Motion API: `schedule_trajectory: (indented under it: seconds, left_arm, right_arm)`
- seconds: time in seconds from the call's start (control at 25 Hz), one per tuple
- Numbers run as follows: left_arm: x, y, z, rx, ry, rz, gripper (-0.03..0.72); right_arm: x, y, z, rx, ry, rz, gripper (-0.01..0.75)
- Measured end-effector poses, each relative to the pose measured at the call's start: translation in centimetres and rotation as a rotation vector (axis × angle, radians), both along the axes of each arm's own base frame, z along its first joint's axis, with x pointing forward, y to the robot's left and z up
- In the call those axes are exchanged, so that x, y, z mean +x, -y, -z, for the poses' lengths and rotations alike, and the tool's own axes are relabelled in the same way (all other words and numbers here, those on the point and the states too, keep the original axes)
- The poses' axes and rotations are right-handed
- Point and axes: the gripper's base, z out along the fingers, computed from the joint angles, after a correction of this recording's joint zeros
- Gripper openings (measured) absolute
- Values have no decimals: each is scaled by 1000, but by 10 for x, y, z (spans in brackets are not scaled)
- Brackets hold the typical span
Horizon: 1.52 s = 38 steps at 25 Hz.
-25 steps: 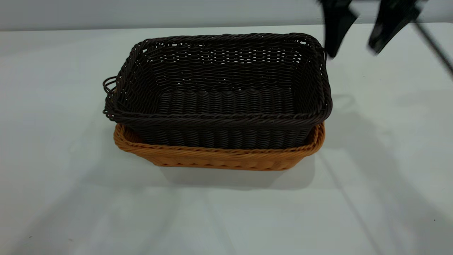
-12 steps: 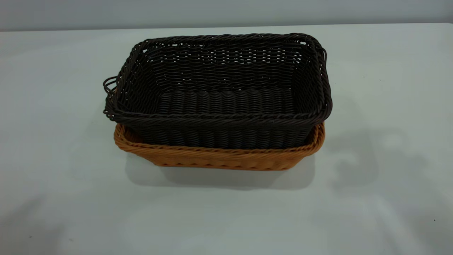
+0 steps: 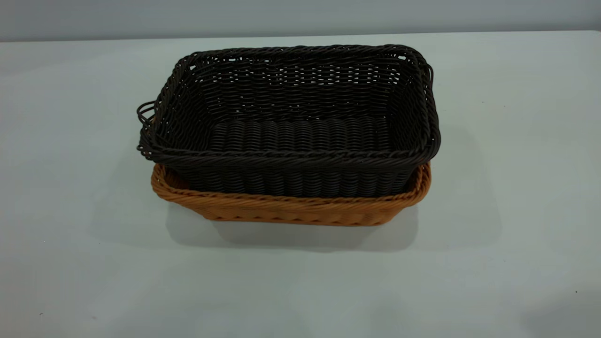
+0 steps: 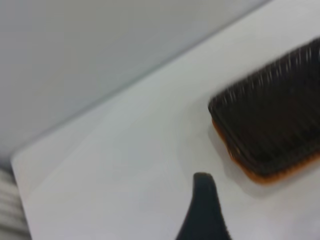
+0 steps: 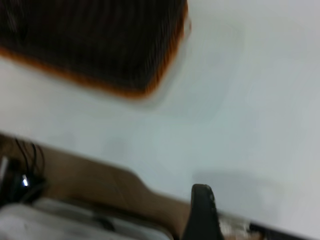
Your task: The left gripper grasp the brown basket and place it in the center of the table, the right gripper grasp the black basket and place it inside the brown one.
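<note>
- Exterior view: black basket [image 3: 300, 122] nested inside brown basket [image 3: 291, 209], the pair at mid-table [image 3: 516, 188]; long axis runs 9 to 3 o'clock. Brown rim shows only along the near edge; the dark basket hides the rest. No arm or gripper in frame. Judgement: placement appears complete, with no further grasp called for.
- Left wrist view: one dark fingertip of left gripper [image 4: 202, 210] at 6 o'clock; stacked baskets [image 4: 270, 115] lie toward 2 o'clock, well apart from it and cut off by the frame edge. Second finger not shown; jaw state cannot be told.
- Right wrist view: one fingertip of right gripper [image 5: 202, 212] at 6 o'clock, above the table's edge; baskets [image 5: 100, 45] toward 11 o'clock, well apart, cropped. Jaw state cannot be told. Neither arm is clearly the nearer.
</note>
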Motion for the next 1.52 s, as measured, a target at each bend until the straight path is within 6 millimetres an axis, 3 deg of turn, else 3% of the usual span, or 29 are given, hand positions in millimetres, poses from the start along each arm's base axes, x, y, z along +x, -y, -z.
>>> schedule_trajectory:
  seconds: [0.12,0.36,0.56,0.68,0.8,1.52]
  left_arm:
    - [0,0,33,8,-96,-37,519]
    - [3,3,109,44,-325,-139,519]
    - [-1,4,168,110,-515,-177,519]
    - [-7,1,192,138,-583,-193,519]
    - [-13,-2,201,131,-589,-203,519]
    - [-47,-20,193,-79,-341,-130,519]
  right_arm:
    - [-25,10,33,-27,-3,-15,490]
    - [-56,21,87,-10,116,-18,490]
    - [-67,26,89,6,204,-17,489]
    - [-70,25,98,7,149,-24,489]
    - [-71,25,100,9,145,-22,489]
    - [-74,27,99,20,163,-3,489]
